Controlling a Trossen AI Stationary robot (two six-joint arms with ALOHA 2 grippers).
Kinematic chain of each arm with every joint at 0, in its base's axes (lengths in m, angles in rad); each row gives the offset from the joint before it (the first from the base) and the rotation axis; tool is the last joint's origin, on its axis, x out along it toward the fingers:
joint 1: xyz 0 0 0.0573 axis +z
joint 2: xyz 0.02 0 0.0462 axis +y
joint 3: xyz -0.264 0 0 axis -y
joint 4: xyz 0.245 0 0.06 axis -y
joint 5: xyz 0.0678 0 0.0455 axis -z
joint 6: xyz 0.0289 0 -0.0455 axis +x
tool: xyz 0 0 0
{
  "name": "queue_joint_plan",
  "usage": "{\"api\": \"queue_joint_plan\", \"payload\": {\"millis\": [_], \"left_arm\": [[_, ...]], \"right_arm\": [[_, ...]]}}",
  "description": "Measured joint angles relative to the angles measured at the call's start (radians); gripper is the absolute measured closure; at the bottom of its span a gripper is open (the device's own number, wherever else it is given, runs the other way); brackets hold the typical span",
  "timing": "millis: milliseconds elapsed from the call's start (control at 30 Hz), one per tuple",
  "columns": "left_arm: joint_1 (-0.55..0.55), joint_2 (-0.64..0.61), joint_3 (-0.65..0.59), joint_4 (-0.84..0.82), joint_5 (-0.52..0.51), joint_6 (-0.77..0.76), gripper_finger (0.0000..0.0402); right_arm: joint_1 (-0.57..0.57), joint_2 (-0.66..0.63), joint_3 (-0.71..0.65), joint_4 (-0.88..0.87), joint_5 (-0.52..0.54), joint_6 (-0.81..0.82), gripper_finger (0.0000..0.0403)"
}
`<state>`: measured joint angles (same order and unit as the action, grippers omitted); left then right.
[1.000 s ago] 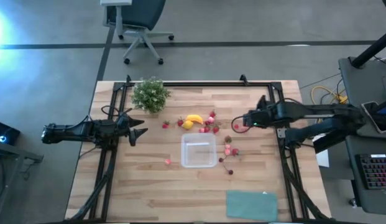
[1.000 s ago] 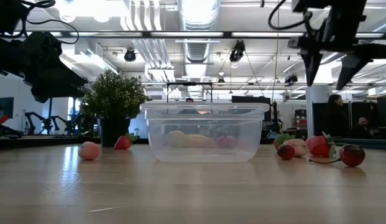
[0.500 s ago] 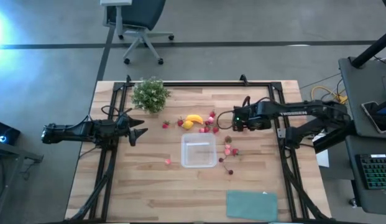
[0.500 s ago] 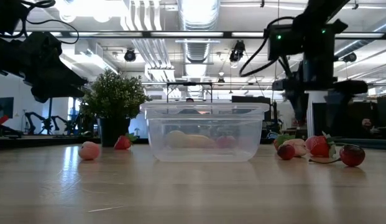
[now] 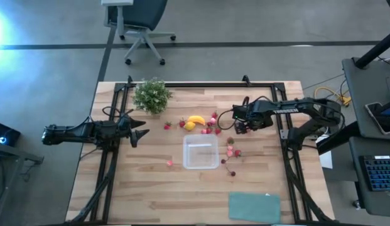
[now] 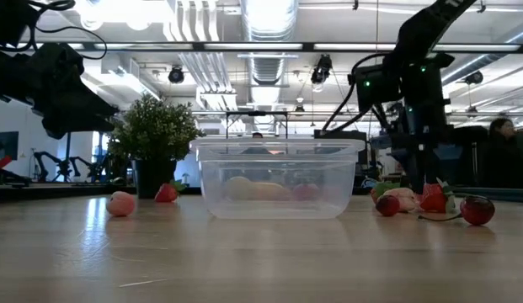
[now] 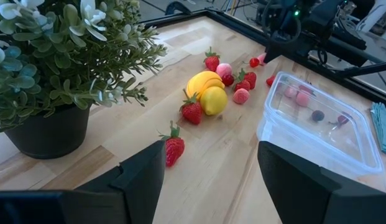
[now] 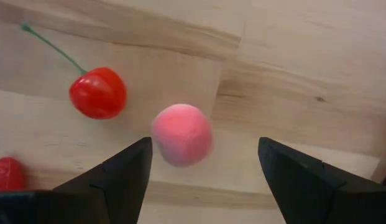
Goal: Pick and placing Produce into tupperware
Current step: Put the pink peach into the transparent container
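My right gripper [image 5: 240, 127] points down, open, right of the fruit cluster; in the right wrist view [image 8: 205, 149] its fingers stand either side of a pink berry [image 8: 181, 134] without touching it, a red cherry [image 8: 97, 93] close by. The clear tupperware [image 5: 201, 152] rests on its base mid-table. Behind it lie the banana [image 5: 196, 119], the lemon [image 5: 189, 125] and several red and pink berries [image 5: 211, 127]. More berries [image 5: 232, 152] lie right of the tupperware, one [image 5: 169, 163] to its left. My left gripper [image 5: 143, 133] waits open at the table's left.
A bushy potted plant [image 5: 151, 95] stands at the far left of the table, close to my left gripper. A flat teal rectangle [image 5: 254, 206] lies at the near right corner. A black frame [image 5: 201, 84] runs around the table's edges. Bare wood lies near and left of the tupperware.
My right gripper has moved a little toward the table's left and come down from well above the table almost to its surface, tipping to point downward over the berries right of the banana. Its fingers have stayed open. No fruit has moved.
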<state>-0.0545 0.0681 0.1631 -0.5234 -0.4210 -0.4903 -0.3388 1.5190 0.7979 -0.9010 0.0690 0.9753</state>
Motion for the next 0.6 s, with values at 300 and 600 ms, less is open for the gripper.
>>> {"api": "queue_joint_plan", "payload": {"millis": [300,600], "left_arm": [[0.000,0.000,0.000,0.000,0.000,0.000,0.0160],[0.000,0.000,0.000,0.000,0.000,0.000,0.0160]], "right_arm": [[-0.009,0.069,0.001,0.019,-0.007,-0.104,0.0180],[-0.009,0.061,-0.001,0.044,0.006,-0.174,0.0237]]}}
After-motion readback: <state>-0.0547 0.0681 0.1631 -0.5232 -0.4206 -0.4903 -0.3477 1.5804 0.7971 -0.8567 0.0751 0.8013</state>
